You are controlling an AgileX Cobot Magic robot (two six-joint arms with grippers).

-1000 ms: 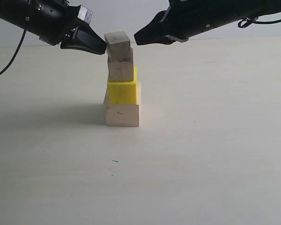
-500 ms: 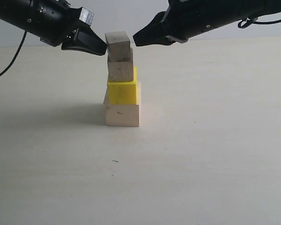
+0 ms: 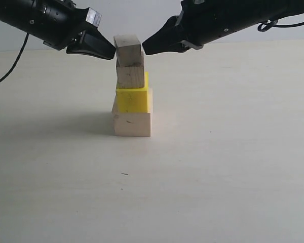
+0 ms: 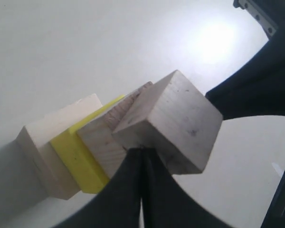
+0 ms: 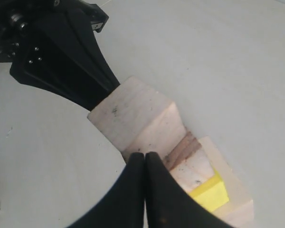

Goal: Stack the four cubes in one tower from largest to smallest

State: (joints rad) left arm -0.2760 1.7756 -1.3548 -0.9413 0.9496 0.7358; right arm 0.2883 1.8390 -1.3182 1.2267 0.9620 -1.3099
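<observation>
All four cubes stand in one tower on the table. The largest wooden cube [image 3: 132, 124] is at the bottom, the yellow cube [image 3: 134, 98] on it, then the medium wooden cube [image 3: 130, 75], and the smallest wooden cube [image 3: 127, 47] on top, set slightly askew. My left gripper [image 3: 111, 52] is shut, its tip touching the top cube's left side [image 4: 141, 151]. My right gripper [image 3: 144, 47] is shut too, its tip right at the top cube's right side [image 5: 145, 155]. The wrist views show the smallest cube [image 4: 173, 121] [image 5: 133, 118] above the yellow cube [image 4: 78, 156] [image 5: 208, 194].
The pale tabletop [image 3: 218, 167] spreads out around the tower. A black cable [image 3: 12, 66] hangs from the left arm at the far left. The left arm's body [image 5: 57, 52] shows behind the tower in the right wrist view.
The right gripper has crept a little left toward the top cube. The left gripper has not moved. The tower has not moved.
</observation>
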